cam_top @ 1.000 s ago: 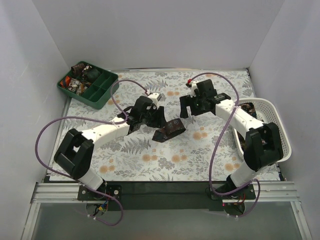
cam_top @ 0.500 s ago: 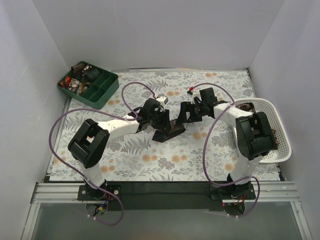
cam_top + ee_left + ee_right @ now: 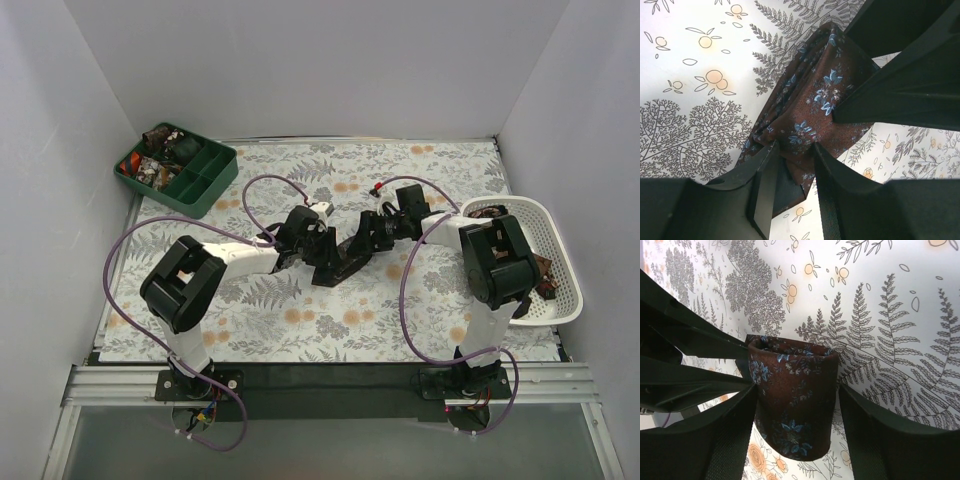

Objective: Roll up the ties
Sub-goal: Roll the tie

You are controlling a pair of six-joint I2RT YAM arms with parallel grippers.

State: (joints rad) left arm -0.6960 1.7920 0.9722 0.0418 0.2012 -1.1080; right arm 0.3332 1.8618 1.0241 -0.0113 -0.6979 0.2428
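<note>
Arms: both have come down since a second ago; two, left arm and right arm, meeting mid-table.
Basket: one, right side; dark ties inside, count unclear.
Tray: one, far left; coils inside, likely finished.
Tie: one, mid-table, partly folded, between the grippers.
Left gripper: narrow, pinching a fold of the tie, likely anchoring it.
Right gripper: wide, astride the folded loop; whether it presses, cannot tell.

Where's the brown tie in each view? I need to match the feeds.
Top external: tie lies in the middle of the cloth.
Left wrist: tie fills the centre of the frame.
Right wrist: tie sits at lower centre, seen end-on.
Shared landmark: the fern-print cloth under it in all three.
</note>
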